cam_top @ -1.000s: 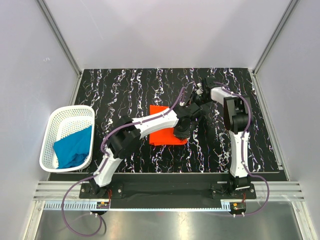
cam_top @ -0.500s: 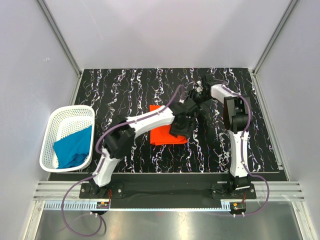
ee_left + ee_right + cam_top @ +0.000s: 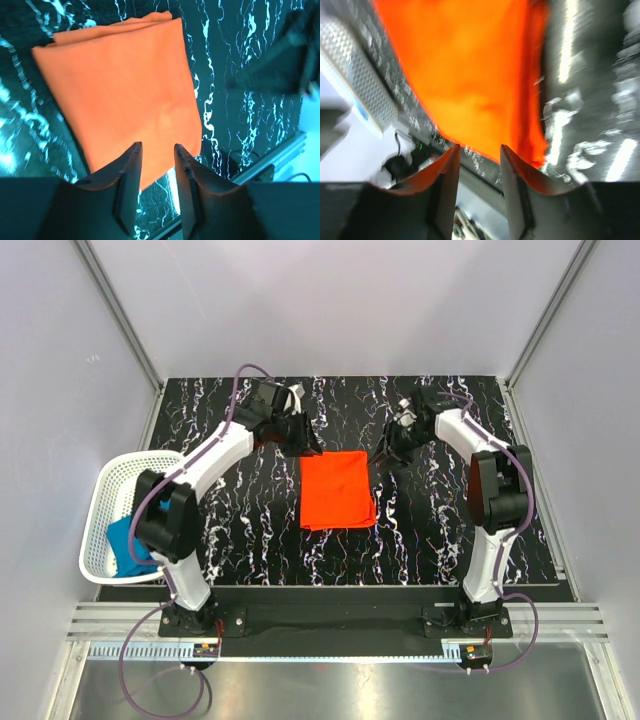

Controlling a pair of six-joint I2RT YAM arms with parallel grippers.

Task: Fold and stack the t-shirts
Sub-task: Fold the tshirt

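The orange-red t-shirt point(image 3: 338, 490) lies folded into a flat rectangle in the middle of the black marbled table. The left wrist view shows the same shirt point(image 3: 120, 90), and the right wrist view shows it blurred point(image 3: 470, 70). My left gripper point(image 3: 300, 436) hovers just past its far left corner, open and empty point(image 3: 156, 147). At the shirt's far right corner my right gripper point(image 3: 390, 450) is also open and holds nothing point(image 3: 479, 148). The teal t-shirt point(image 3: 122, 540) lies crumpled in the basket, partly hidden by the left arm.
A white mesh basket point(image 3: 140, 462) stands at the table's left edge, with the left arm's elbow over it. Grey walls close in the table at the back and on both sides. The right arm point(image 3: 280, 60) shows at the upper right of the left wrist view.
The left arm has swung off the orange-red shirt to the far left, uncovering the whole fold. Both grippers have gone from shut to open. The right gripper has shifted only slightly.
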